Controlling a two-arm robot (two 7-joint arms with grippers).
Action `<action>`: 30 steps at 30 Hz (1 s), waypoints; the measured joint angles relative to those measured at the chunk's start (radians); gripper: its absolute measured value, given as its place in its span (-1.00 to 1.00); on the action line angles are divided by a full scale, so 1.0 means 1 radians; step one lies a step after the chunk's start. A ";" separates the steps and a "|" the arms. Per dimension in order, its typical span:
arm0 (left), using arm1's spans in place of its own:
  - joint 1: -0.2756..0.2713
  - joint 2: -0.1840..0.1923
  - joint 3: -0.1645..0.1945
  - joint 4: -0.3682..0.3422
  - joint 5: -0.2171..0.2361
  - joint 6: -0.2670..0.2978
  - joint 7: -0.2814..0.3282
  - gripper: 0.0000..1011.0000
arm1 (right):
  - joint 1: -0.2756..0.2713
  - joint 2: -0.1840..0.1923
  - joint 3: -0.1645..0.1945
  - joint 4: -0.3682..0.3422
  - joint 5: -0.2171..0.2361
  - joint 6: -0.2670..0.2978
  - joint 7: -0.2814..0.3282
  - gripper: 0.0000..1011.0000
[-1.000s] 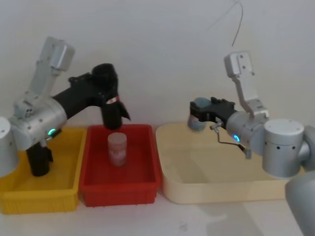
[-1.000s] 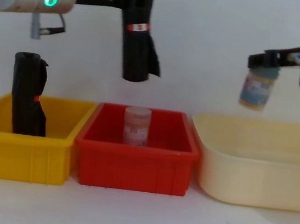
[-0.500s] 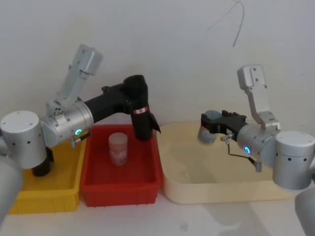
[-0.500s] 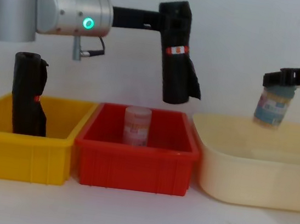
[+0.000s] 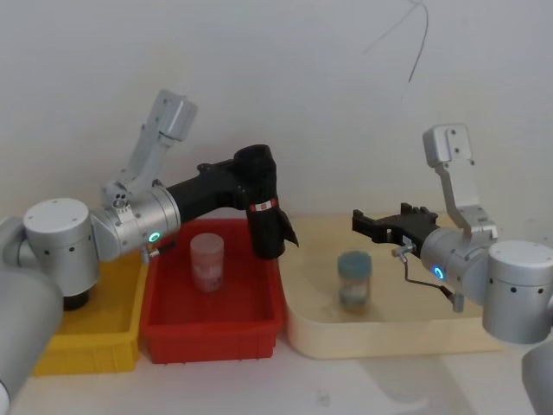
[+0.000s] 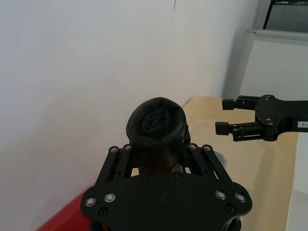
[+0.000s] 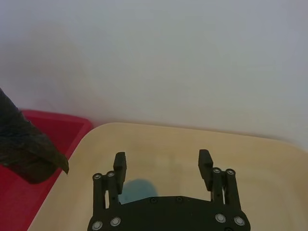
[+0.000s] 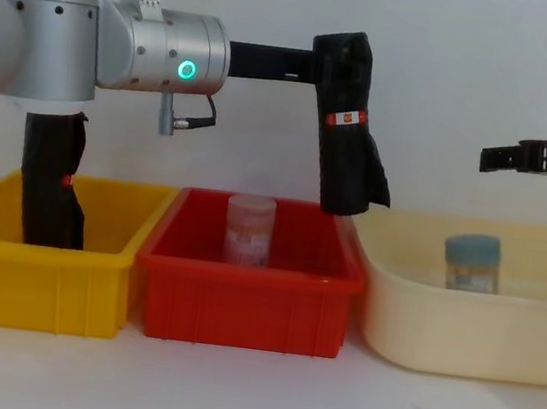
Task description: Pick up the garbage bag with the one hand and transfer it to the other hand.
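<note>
Currently my left gripper, the long thin black one on the silver arm with the green glowing ring, is closed around the upper part of the tall black rolled plastic garbage bag. The left wrist view shows the roll's top end standing up between the finger links. My right gripper, the thin black one on the blue-ringed arm, has its jaws wide apart with nothing between them.

Position: the bag hangs clear of everything, near upright, flared end down. Its lower end is above the line where the red plastic bin meets the cream rounded tray. The right gripper is above the tray, jaws facing the bag and well apart from it.

Progress, in my judgement: the pick-up is done and the carry across is partly done. Outstanding are closing the gap, the right gripper's grasp and the left's release.

Other items: a blue-lidded jar stands in the tray below the right gripper. A pale pink jar stands in the red bin. A second black roll stands in the yellow bin.

Not verifiable: where the left finger pads meet the bag, black on black, and so how firm the hold is. The second roll's top is behind the left arm in the chest view. In the right wrist view the gripper body covers most of the blue-lidded jar.
</note>
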 joint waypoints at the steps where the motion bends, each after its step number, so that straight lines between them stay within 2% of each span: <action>1: -0.002 -0.002 0.001 0.005 -0.001 -0.001 -0.002 -0.14 | -0.001 0.000 0.001 0.000 0.000 0.000 0.000 0.80; 5: -0.011 -0.008 0.004 0.026 -0.004 -0.006 -0.010 -0.14 | -0.004 0.000 0.002 -0.002 0.000 0.001 -0.001 0.98; 15: -0.023 -0.018 0.008 0.058 -0.008 -0.014 -0.021 -0.14 | -0.013 0.004 0.001 -0.012 0.002 -0.005 0.019 0.98; 30: -0.031 -0.023 0.010 0.076 -0.011 -0.018 -0.028 -0.14 | -0.047 0.027 -0.029 -0.052 0.045 -0.067 0.156 0.98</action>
